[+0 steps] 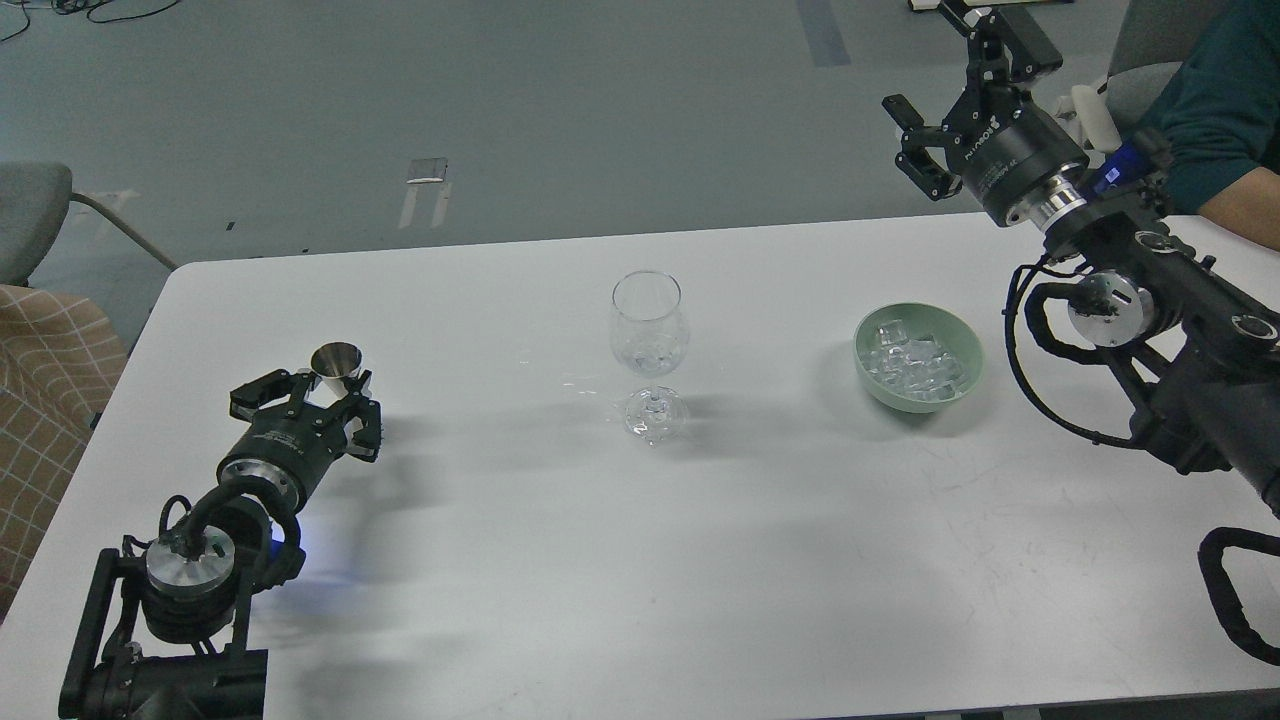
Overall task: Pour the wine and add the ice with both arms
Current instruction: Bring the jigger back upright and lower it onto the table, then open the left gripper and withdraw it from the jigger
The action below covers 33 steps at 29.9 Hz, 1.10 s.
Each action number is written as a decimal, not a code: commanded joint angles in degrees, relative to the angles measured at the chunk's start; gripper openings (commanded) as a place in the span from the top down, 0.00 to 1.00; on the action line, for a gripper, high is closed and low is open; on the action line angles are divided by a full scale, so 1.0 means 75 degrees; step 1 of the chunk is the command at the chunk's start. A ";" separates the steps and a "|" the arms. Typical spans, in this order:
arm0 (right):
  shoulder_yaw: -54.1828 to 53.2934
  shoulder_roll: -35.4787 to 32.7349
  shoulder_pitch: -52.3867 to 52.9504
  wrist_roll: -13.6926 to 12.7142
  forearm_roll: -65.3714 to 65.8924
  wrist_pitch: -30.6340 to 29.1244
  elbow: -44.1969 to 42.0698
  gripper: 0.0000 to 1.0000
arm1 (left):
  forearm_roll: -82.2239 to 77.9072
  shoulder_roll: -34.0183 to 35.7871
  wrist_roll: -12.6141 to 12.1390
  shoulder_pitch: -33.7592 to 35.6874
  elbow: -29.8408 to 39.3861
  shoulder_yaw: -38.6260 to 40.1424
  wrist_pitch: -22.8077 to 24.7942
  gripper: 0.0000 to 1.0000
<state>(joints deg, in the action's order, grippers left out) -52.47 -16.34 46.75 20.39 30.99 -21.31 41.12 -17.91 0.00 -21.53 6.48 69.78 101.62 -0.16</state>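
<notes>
Your left tool sits low over the table near its left edge, its prongs closed in around a small metal cup that stands upright between them; whether the pads actually press the cup's sides is hard to make out from here. Your right tool is raised above the table's far right corner, its fingers spread wide with nothing between them, and its upper finger is cut off by the top edge of the view. Between the two arms, a clear wine glass stands upright at mid-table; what it contains, if anything, you cannot tell through the glare. To its right, well apart from the glass, a pale green bowl holds the ice, a heap of clear cubes. A person's sleeve and forearm show at the right edge, partly behind your right arm.
</notes>
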 commanded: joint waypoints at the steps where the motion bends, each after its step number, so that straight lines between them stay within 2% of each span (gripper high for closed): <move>1: 0.0000 0.0010 0.0000 0.0000 0.0005 0.0005 0.0002 0.00 | -0.0002 0.0000 -0.0012 0.0003 -0.0035 -0.0002 -0.0014 0.50; 4: 0.0000 0.0010 0.0000 0.0000 0.0005 0.0005 0.0002 0.00 | -0.0002 0.0000 -0.0023 0.0003 -0.0035 -0.0002 -0.0014 0.45; 6: 0.0000 0.0010 0.0000 -0.0012 0.0005 0.0005 0.0002 0.00 | -0.0002 0.0000 -0.0047 -0.0009 -0.0035 -0.0025 -0.0025 0.30; 7: 0.0000 0.0010 0.0000 0.0000 0.0028 0.0005 0.0002 0.00 | -0.0002 0.0000 -0.0047 -0.0020 -0.0035 -0.0026 -0.0014 0.28; 8: 0.0000 0.0010 0.0000 0.0000 0.0040 0.0005 0.0002 0.00 | -0.0002 0.0000 -0.0070 -0.0032 -0.0035 -0.0026 -0.0014 0.22; 9: 0.0000 0.0010 0.0000 0.0000 0.0040 0.0005 0.0002 0.00 | -0.0002 0.0000 -0.0070 -0.0032 -0.0035 -0.0026 -0.0014 0.22; 11: 0.0000 0.0010 0.0000 0.0000 0.0040 0.0005 0.0002 0.00 | -0.0002 0.0000 -0.0105 -0.0091 -0.0023 -0.0037 -0.0002 0.07; 13: 0.0000 -0.0001 -0.0011 -0.0012 0.0040 0.0005 0.0002 0.00 | -0.0002 0.0000 -0.0163 -0.0126 0.0035 -0.0037 0.0021 0.04; 23: 0.0000 -0.0013 -0.0046 0.0000 0.0040 -0.0006 0.0014 0.00 | 0.0161 0.0000 -0.0223 -0.0348 0.0083 0.0033 0.0045 0.02; 29: 0.0000 -0.0235 -0.0093 -0.0012 0.0040 0.0005 0.0236 0.00 | 0.0478 0.0199 -0.0223 -0.0829 0.0083 0.0056 0.0092 0.02; 33: 0.0000 -0.0796 -0.0374 -0.0035 0.0052 0.0005 0.0797 0.00 | 0.0817 0.0456 -0.0234 -0.1437 0.0094 0.0337 0.0570 0.02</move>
<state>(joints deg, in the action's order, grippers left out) -52.47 -19.35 45.34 20.26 31.29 -21.35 44.36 -13.26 2.26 -23.20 -1.40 70.45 102.76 1.63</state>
